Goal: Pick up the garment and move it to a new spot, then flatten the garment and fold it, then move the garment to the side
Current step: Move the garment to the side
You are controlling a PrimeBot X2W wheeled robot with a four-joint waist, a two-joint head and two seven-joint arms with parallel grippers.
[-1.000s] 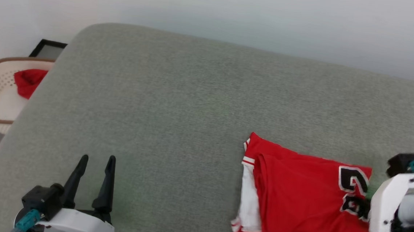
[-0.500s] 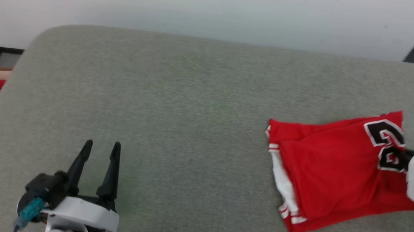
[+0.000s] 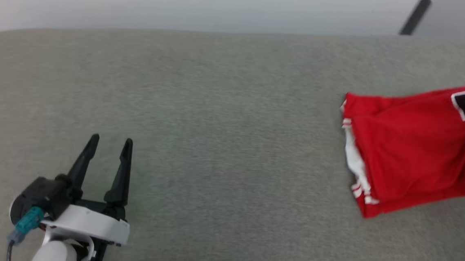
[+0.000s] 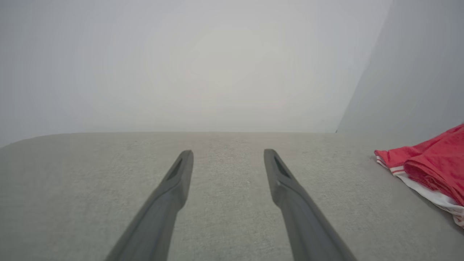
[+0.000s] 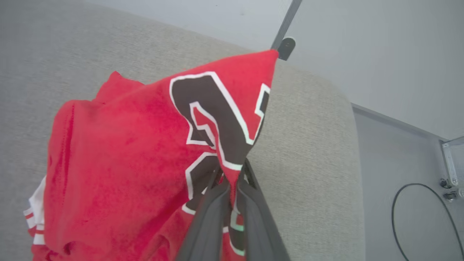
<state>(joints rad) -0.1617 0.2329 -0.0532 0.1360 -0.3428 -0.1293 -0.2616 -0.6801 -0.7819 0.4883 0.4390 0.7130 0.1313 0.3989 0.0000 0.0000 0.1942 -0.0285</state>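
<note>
A: Left claw [image 3: 111, 139]: what's it up to?
B: Nothing. Fingers wide apart, empty, low over the grey padded surface [image 3: 226, 105], pointing away from the body.
A: And the garment [image 3: 411, 155]?
B: Folded, far over at the surface's right end, well apart from that claw. The right claw [image 5: 232, 179] is clamped on its numbered corner, that corner raised.
A: Which step?
B: The last, I'd say: moving it aside. Next: lower it flat, then release without spoiling the fold.

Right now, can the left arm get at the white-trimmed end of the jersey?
Probably yes, with a long sideways reach. Only bare grey cushion lies between the open left tool and the jersey; the right tool pinches its far, numbered end.
</note>
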